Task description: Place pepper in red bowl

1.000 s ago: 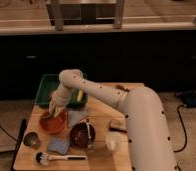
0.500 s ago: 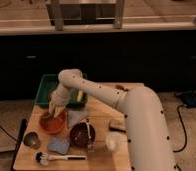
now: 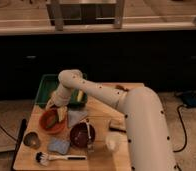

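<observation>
A kitchen-style test area in what looks like a robotics lab or office: a wooden table stands on a speckled floor before a long dark counter, a metal frame's posts visible on top of it. Dishware crowds the tabletop: the red bowl, a maroon bowl, a green tray, a sponge and a dish brush. The robot's white arm reaches across, its gripper over the red bowl. A cable trails on the floor.
</observation>
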`<state>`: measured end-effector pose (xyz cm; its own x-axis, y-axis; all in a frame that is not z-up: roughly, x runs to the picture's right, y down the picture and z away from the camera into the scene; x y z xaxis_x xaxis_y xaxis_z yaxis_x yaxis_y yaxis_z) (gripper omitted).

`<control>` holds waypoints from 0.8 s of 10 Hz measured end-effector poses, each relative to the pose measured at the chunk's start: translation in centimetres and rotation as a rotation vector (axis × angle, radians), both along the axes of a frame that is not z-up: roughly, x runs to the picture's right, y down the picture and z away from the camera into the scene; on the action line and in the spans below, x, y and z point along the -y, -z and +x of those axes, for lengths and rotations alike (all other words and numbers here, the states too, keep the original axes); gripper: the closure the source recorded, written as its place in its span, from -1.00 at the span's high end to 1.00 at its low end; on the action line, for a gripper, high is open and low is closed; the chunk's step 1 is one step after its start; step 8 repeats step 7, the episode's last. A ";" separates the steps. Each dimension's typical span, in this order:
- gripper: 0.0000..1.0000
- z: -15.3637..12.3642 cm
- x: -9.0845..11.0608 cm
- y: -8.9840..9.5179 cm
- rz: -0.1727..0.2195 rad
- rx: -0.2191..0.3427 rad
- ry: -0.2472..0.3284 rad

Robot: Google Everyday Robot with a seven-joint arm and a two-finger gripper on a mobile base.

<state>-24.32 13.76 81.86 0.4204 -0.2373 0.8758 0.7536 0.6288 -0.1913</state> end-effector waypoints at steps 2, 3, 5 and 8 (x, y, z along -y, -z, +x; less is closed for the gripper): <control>0.60 0.5 -0.2 0.1 0.017 0.031 0.019; 0.60 0.6 -0.3 0.0 0.020 0.042 0.023; 0.60 1.1 -0.5 0.0 0.028 0.070 0.038; 0.60 1.4 -0.6 0.0 0.031 0.086 0.046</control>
